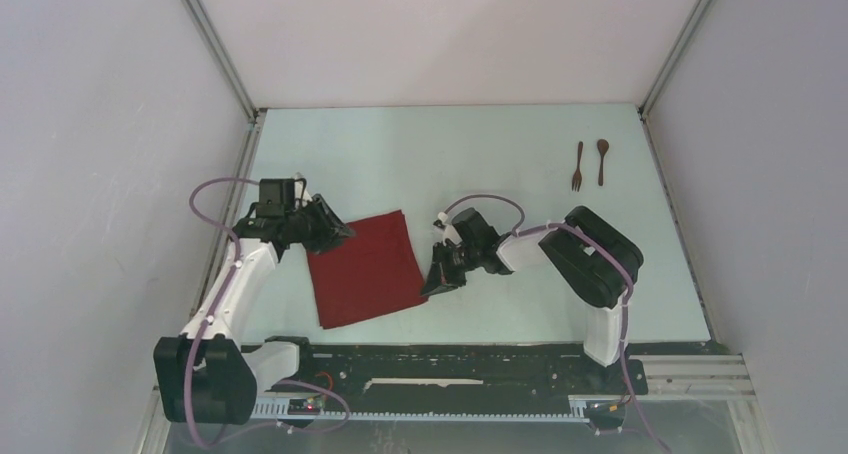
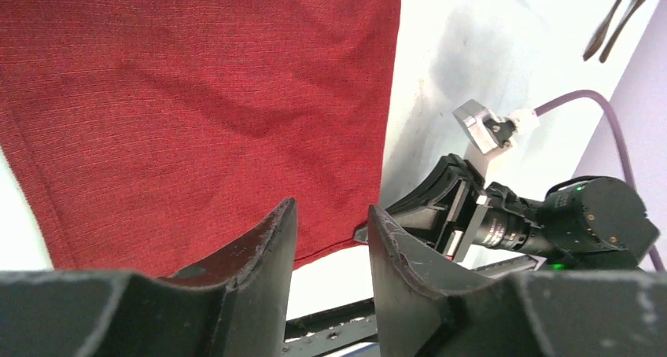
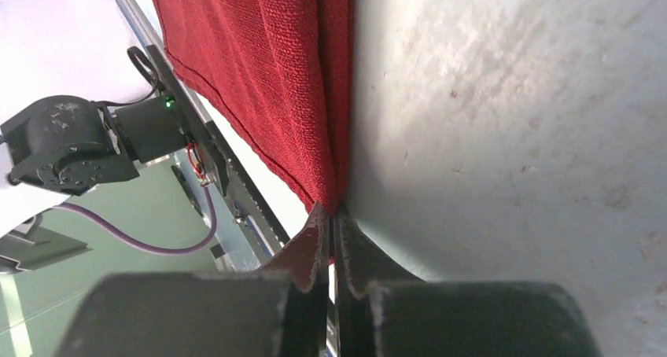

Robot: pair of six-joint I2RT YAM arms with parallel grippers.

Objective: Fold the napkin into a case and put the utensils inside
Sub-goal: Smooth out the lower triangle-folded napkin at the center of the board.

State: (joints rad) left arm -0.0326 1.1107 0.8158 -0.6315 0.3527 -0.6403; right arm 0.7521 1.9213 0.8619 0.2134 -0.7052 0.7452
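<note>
The dark red napkin point(image 1: 365, 269) lies flat on the pale table, left of centre. My right gripper point(image 1: 437, 279) is at its near right corner, and the right wrist view shows the gripper point(image 3: 332, 213) shut on a pinch of the napkin point(image 3: 267, 74) there. My left gripper point(image 1: 340, 231) hovers at the far left corner. In the left wrist view it point(image 2: 330, 207) is open, with nothing between its fingers and the napkin point(image 2: 197, 97) spread beyond them. The utensils lie side by side at the far right: a small brown fork point(image 1: 577, 167) and spoon point(image 1: 602, 162).
White enclosure walls close in the table on the left, back and right. A black rail point(image 1: 450, 384) with both arm bases runs along the near edge. The right arm's elbow point(image 1: 595, 254) stands between the napkin and the right wall.
</note>
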